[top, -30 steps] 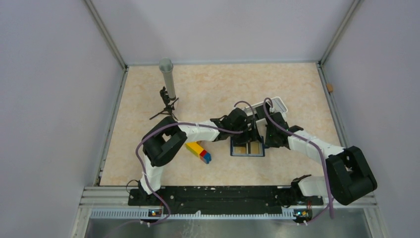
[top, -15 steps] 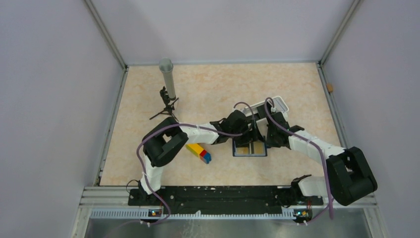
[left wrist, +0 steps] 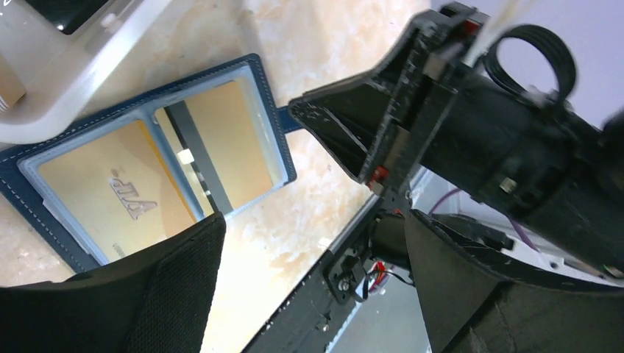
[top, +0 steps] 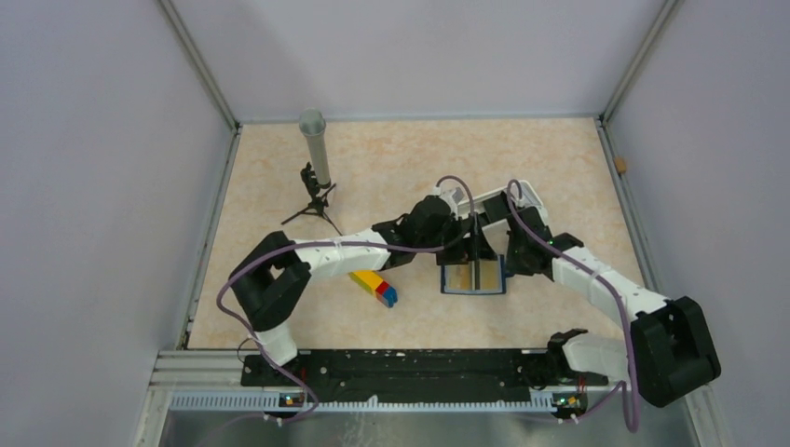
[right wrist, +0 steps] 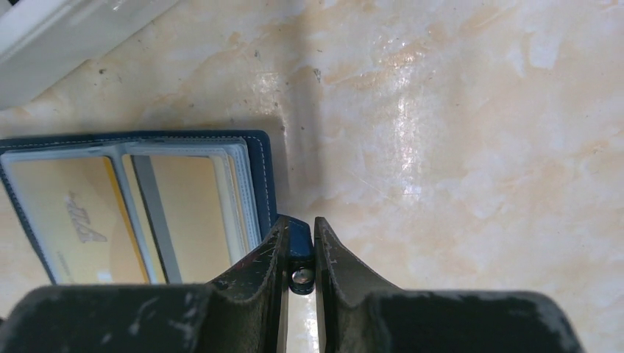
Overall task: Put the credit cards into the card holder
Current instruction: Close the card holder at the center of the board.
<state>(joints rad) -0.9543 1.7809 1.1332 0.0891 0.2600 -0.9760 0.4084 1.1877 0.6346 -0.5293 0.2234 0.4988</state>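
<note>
The card holder (top: 473, 277), soft navy with pale stitching and light-blue inner slots, lies open and flat on the glossy beige marbled table (top: 391, 168), just in front of a white plastic tray (top: 522, 196). One slot holds a gold card (left wrist: 110, 195) with raised silvery letters that seem to read "VIP", the other a second gold card (left wrist: 235, 132) with a dark stripe. The right gripper (right wrist: 298, 254) is almost closed, its scuffed black fingers pinching the holder's snap tab (right wrist: 298, 239) by its small metal stud, while the left gripper (left wrist: 313, 220) hangs above with fingers spread wide and nothing between them; plain pale-grey walls enclose the table.
</note>
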